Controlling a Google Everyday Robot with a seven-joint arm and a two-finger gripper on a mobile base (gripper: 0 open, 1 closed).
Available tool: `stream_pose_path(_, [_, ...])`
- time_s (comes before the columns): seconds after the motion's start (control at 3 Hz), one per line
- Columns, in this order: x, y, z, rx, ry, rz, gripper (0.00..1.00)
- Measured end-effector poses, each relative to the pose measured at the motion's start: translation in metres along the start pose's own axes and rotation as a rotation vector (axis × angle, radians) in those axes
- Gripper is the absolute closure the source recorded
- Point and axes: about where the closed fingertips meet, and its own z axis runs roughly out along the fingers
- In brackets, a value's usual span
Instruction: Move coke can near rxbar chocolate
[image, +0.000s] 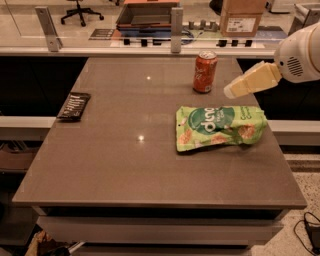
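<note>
The coke can (205, 71) stands upright at the far middle-right of the brown table (125, 170). The rxbar chocolate (74, 106), a flat black bar, lies at the table's left edge, far from the can. My gripper (231, 90), cream-coloured on a white arm, reaches in from the right. It hangs above the table just right of the can and does not touch it. It holds nothing that I can see.
A green snack bag (220, 127) lies on the table's right half, below the gripper and in front of the can. Beyond the far edge are a glass rail with metal posts (176, 22), a cardboard box (243, 15) and an office chair.
</note>
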Motion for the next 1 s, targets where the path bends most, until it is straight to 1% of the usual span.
stream_pose_path(0.67, [0.006,-0.007,0.063,-0.073,-0.114,0.117,0.0])
stream_pose_path(1.0, [0.002,-0.011,0.085,-0.091,-0.169,0.144,0.0])
